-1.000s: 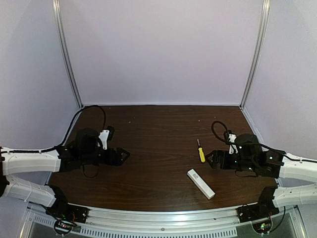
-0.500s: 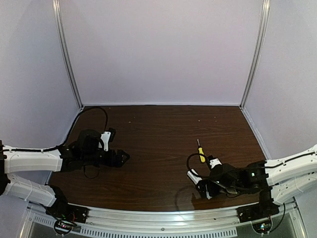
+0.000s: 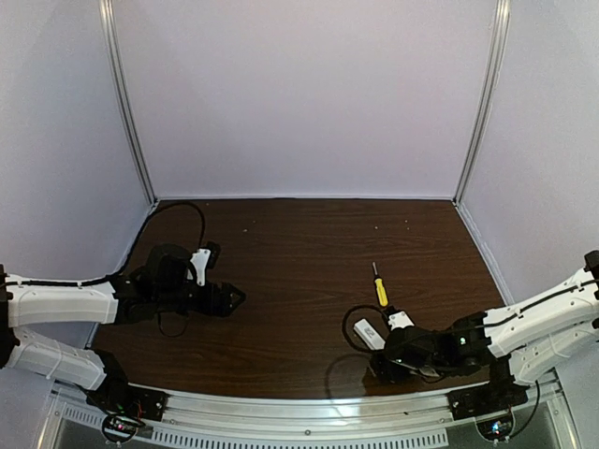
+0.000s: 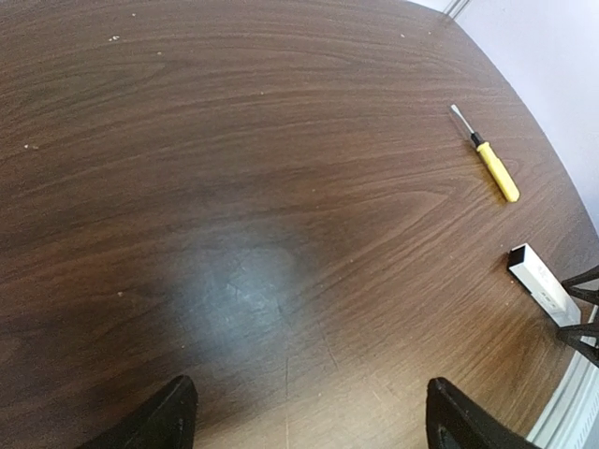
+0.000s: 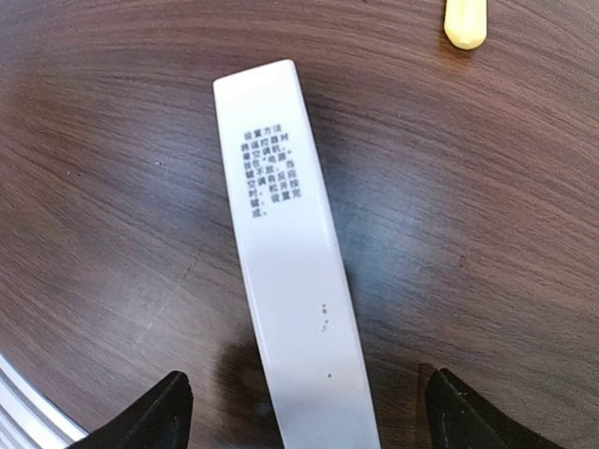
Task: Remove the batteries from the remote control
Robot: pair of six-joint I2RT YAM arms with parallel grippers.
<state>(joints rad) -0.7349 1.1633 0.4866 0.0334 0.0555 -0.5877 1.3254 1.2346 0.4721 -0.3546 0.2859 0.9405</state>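
The remote control is a slim white bar lying flat on the dark wooden table, with a block of small black print near its far end; its far end also shows in the top view and the left wrist view. The batteries are hidden. My right gripper hovers open over the remote's near half, one finger on each side, with table showing between fingers and remote. At the table's left, my left gripper stands open over bare wood, far from the remote.
A yellow-handled screwdriver lies just beyond the remote's far end. The table's metal front rail runs close behind the right gripper. Pale walls close in the back and sides.
My right arm has swung in from the right side toward the front edge and now straddles the remote's near half. The left arm has barely moved.
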